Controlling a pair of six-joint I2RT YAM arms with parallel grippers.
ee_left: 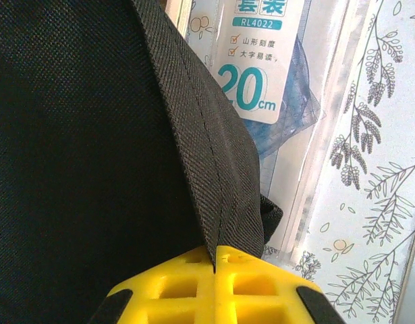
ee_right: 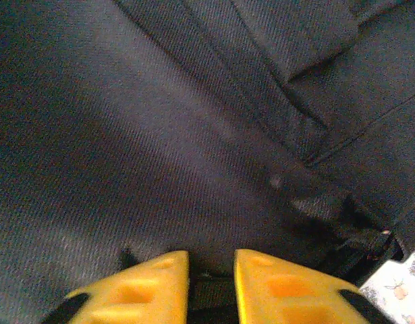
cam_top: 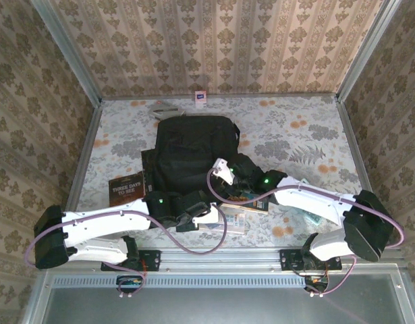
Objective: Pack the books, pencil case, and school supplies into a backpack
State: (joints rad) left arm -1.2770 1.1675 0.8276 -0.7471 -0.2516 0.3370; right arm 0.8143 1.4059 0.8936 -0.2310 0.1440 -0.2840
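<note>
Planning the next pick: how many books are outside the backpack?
3: a titled book left of the backpack, a dark book at its left edge, a third book at its near edge; more may be hidden.

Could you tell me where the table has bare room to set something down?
The widest bare patch of table lies right of the backpack, out to the right edge. A smaller one lies left of the backpack, beyond the brown book. The near middle is crowded: the left arm, the right arm and a ruler pack.

surface: floral table (cam_top: 315,135) | on it: black backpack (cam_top: 190,152) centre; dark white-titled book (cam_top: 125,190) left; small packet (cam_top: 200,97) far edge
</note>
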